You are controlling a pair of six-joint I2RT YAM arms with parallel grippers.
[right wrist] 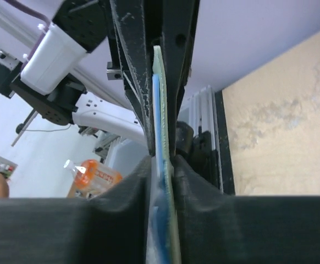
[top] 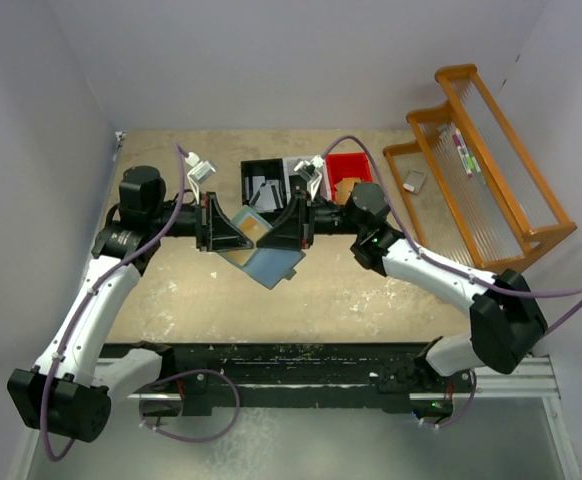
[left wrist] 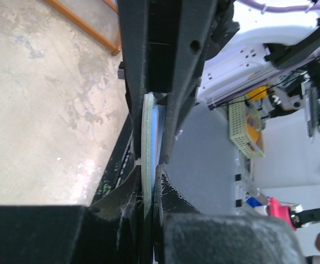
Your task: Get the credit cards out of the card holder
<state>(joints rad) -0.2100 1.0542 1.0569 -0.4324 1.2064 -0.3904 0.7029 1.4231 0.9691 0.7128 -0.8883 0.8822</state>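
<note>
The card holder (top: 271, 262) is a pale teal, blue-green wallet held tilted above the middle of the table between both grippers. A tan-orange card (top: 255, 229) shows on its upper part. My left gripper (top: 233, 235) is shut on the holder's left side and my right gripper (top: 283, 232) is shut on its right side, tips almost meeting. In the left wrist view the holder (left wrist: 148, 132) is edge-on, pinched in the gripper (left wrist: 149, 176). In the right wrist view the holder (right wrist: 161, 137) is edge-on in the gripper (right wrist: 163, 165). Grey-white cards can be made out in the black bin.
A black bin (top: 261, 180), a white bin (top: 301, 168) and a red bin (top: 349, 170) stand in a row just behind the grippers. An orange stepped rack (top: 481, 170) with small items stands at the right. Walls close the left, back and right.
</note>
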